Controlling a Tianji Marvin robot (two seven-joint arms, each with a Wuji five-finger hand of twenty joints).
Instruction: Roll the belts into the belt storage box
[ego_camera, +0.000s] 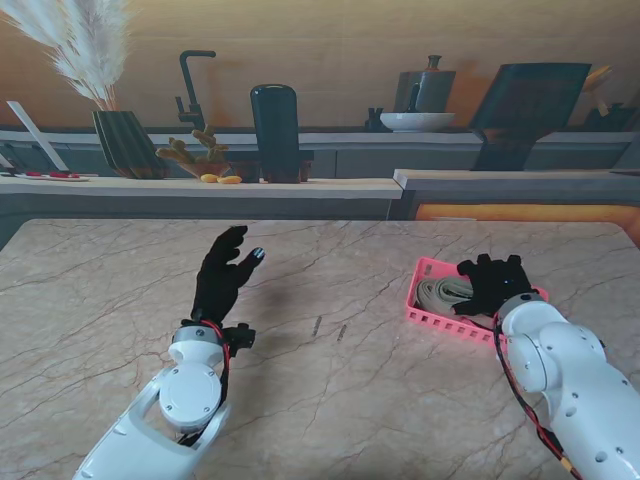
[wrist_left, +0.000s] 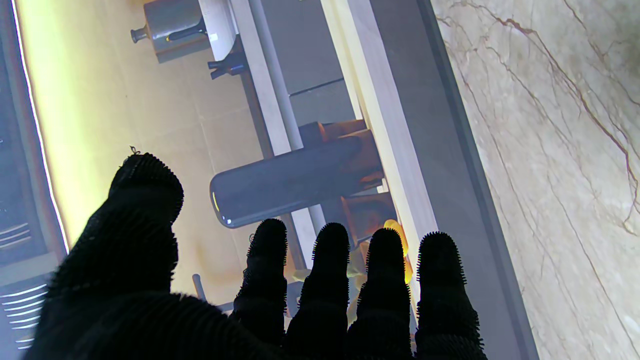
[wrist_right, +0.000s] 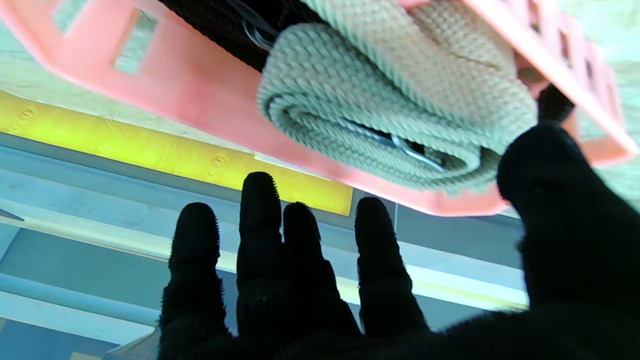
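The pink box (ego_camera: 432, 310) sits on the right side of the marble table (ego_camera: 100, 300), and a rolled beige belt (ego_camera: 443, 293) lies inside it, with a black belt (wrist_right: 220, 25) tucked in beside it, as the right wrist view shows. The right hand (ego_camera: 492, 284) hovers over the right part of the box, fingers spread and holding nothing; its thumb (wrist_right: 555, 200) is just beside the beige roll, though contact cannot be told. The left hand (ego_camera: 222, 277) is raised over the table left of centre, well apart from the box, fingers (wrist_left: 327, 280) straight and apart, empty. 2 small dark marks (ego_camera: 328, 328) show on the table between the hands
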